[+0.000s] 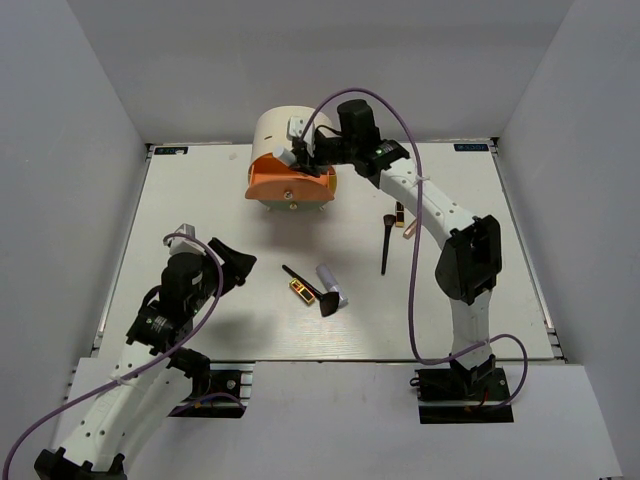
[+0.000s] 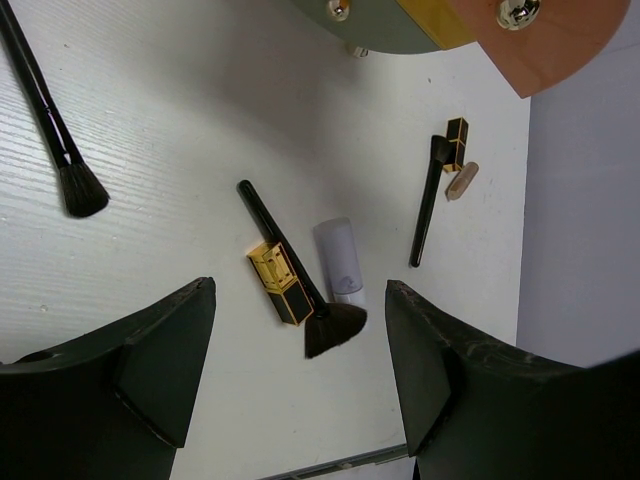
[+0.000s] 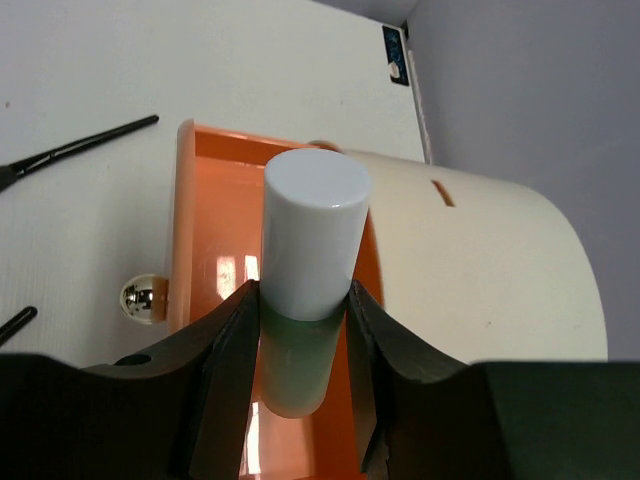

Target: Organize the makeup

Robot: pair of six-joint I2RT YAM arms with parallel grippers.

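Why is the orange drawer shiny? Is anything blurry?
Right wrist: white glare patches on the floor of the orange drawer, beside the tube the right fingers grip. Left wrist: the fan brush looks sharp; the near left fingers are dark. Top view: faint shadows.

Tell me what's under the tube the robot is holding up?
The open orange drawer of the cream box lies under the tube in the right gripper. Its visible floor looks bare; the part behind tube and gripper is hidden.

White table (image 1: pixel 200 220) w/ grey walls (image 1: pixel 70 150)
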